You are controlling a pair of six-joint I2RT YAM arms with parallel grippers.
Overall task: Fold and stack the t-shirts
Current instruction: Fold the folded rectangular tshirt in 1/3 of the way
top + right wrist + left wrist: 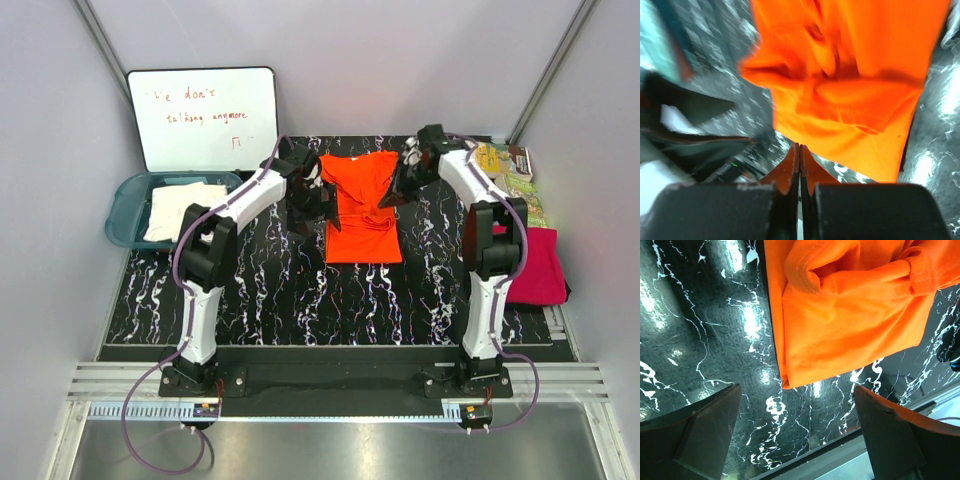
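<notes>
A bright orange t-shirt (pixel 362 208) lies partly folded at the middle back of the black marbled table, with bunched folds across its middle. My left gripper (pixel 318 205) hovers at its left edge, open wide, with only bare table between its fingers (pixel 710 430). My right gripper (pixel 394 193) sits at the shirt's upper right edge, its jaws pressed together with nothing visible between them (pixel 799 159). A cream-white t-shirt (pixel 182 207) lies in the teal tub. A magenta-pink t-shirt (pixel 540 265) rests folded at the table's right edge.
The teal tub (pixel 125 212) stands at the back left, with a whiteboard (pixel 205 115) leaning on the wall behind it. Colourful booklets (pixel 512 172) lie at the back right, just beyond the pink shirt. Grey walls close in both sides.
</notes>
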